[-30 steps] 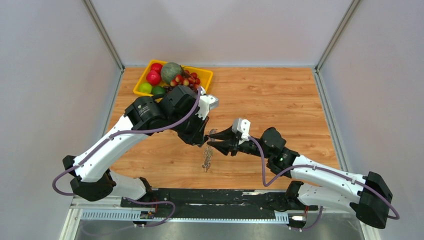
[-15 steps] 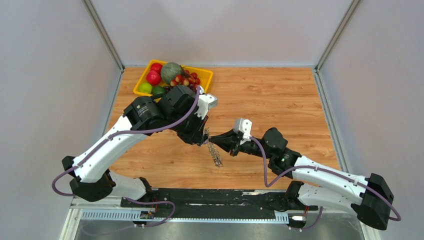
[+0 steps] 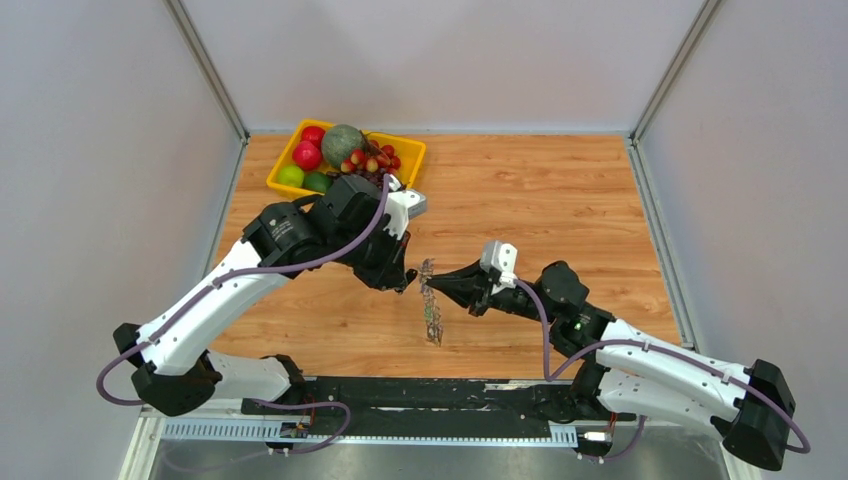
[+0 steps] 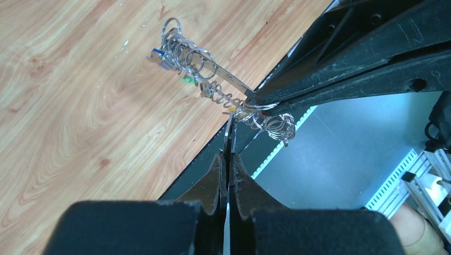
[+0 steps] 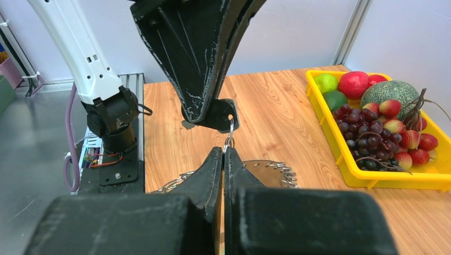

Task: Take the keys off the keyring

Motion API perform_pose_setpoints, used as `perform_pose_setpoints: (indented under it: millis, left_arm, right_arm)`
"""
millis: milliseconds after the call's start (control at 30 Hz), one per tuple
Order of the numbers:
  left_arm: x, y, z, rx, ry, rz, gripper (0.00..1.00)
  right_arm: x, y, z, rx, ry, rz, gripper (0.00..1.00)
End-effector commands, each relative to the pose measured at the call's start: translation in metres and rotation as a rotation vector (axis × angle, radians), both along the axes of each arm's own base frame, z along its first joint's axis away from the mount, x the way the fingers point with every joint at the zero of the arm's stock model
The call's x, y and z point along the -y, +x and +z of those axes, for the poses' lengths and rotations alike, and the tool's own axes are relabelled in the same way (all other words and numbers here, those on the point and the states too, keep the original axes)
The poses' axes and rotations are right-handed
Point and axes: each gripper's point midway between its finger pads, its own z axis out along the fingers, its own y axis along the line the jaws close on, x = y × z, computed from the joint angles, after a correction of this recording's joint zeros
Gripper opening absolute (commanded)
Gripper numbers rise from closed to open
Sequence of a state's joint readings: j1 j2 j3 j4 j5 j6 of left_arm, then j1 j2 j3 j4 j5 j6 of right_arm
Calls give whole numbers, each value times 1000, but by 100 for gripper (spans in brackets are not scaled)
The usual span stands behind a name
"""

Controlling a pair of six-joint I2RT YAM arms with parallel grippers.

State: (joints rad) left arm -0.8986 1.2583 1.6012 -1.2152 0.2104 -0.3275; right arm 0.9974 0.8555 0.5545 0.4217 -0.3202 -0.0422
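Observation:
The keyring (image 3: 431, 305) hangs in the air between my two grippers, a flat silvery ring carrying many small split rings. It also shows in the left wrist view (image 4: 223, 79) and the right wrist view (image 5: 268, 172). Blue (image 4: 156, 53) and green (image 4: 186, 79) key heads show at its far end. My left gripper (image 3: 408, 282) (image 4: 227, 155) is shut on one key (image 5: 219, 114), seen edge-on. My right gripper (image 3: 437, 285) (image 5: 223, 150) is shut on a small split ring (image 5: 231, 127) that links that key to the keyring. The fingertips nearly touch.
A yellow fruit tray (image 3: 282, 160) stands at the table's back left, behind the left arm; it also shows in the right wrist view (image 5: 330, 127). The black base rail (image 3: 430, 395) and a metal shelf run along the near edge. Grey walls enclose the table.
My right gripper was open a second ago and has shut on the small ring. The hanging bunch swung a little. Both arms shifted slightly.

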Motion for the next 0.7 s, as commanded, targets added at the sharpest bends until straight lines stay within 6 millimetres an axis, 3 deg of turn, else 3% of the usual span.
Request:
perform_pose_setpoints:
  millis: [0,400,667]
  left_arm:
    - [0,9,-1,16,-35,11,0]
    - [25,2,-21,-74,-83,-80,0]
    - [40,-15,-14,-110,-205,-180,0]
  right_arm:
    - [5,-12,29,58,89,45,0]
    - [-1,-20,38,152,135,104,0]
    - [-1,-18,36,200,191,92,0]
